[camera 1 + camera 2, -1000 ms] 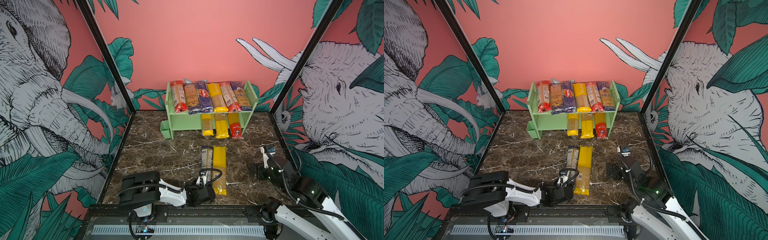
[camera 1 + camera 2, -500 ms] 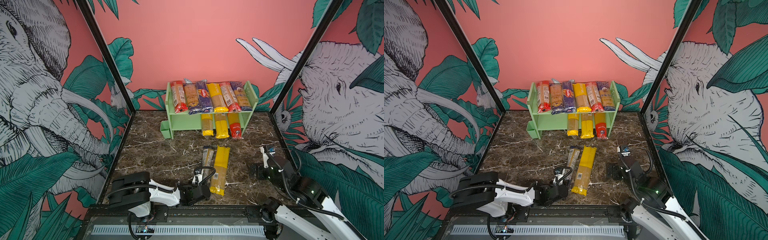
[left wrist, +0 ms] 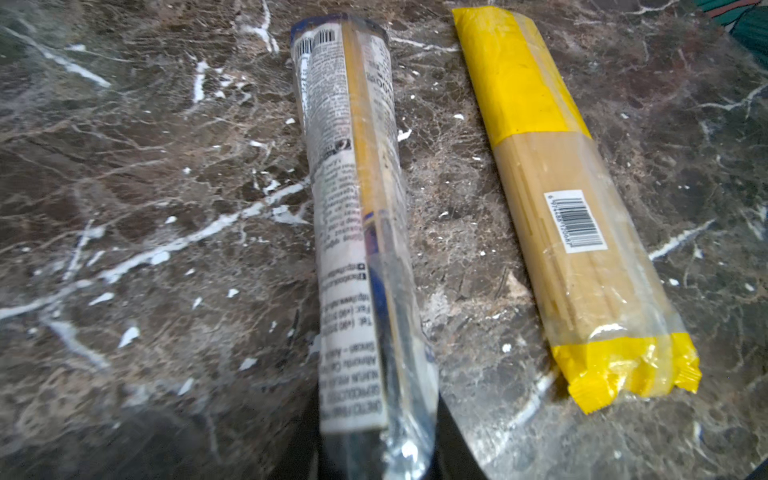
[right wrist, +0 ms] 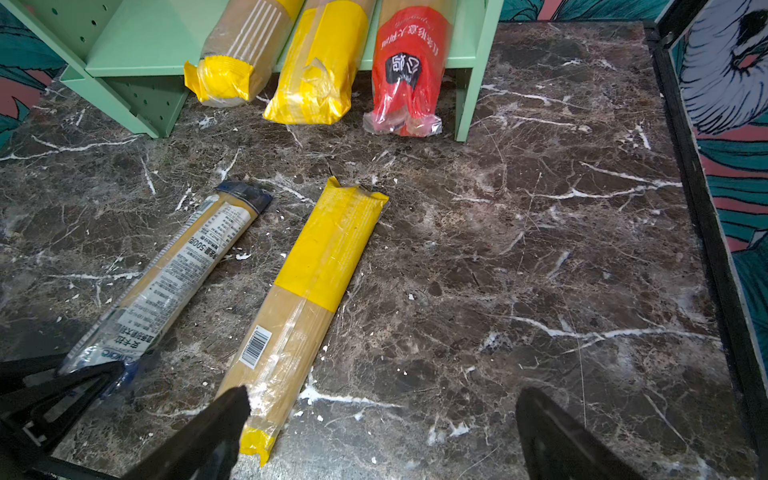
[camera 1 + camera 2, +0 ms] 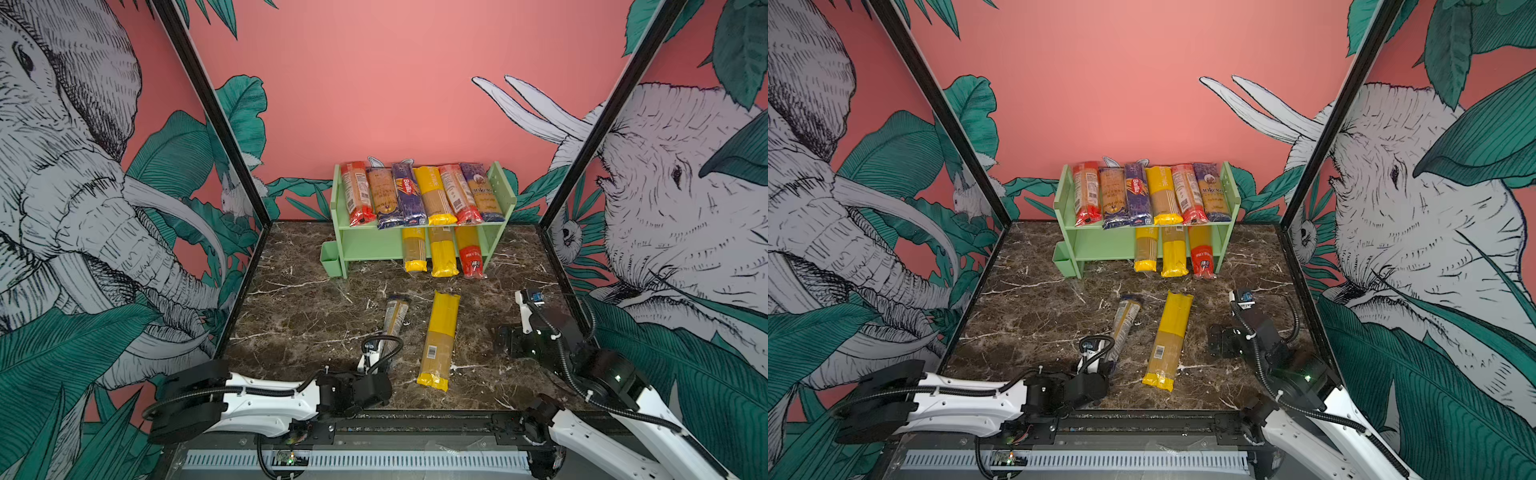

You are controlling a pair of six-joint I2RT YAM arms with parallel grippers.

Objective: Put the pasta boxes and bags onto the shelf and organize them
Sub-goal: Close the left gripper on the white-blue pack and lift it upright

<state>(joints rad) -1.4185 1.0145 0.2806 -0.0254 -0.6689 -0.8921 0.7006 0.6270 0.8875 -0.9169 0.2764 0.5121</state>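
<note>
We are viewing the left arm (image 5: 257, 405) and right arm (image 5: 590, 432): white shells are alternating with black joints, black corrugated cables (image 5: 249, 390) are running alongside, a green light (image 5: 618, 377) is glowing, and the right gripper (image 4: 380, 399) is showing black wedge-shaped fingers (image 4: 208, 428).

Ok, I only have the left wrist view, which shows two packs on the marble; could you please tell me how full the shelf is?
Observer: The shelf has six packs side by side on its top tier, filling its width.
Operator: And the lower tier, please?
Observer: Three packs lie there, bunched toward the right in both top views; the left part is bare.
Operator: Where is the right gripper?
Observer: It hovers open, right of the yellow pack, which lies between it and the dark-blue-ended pack in the left gripper.
</note>
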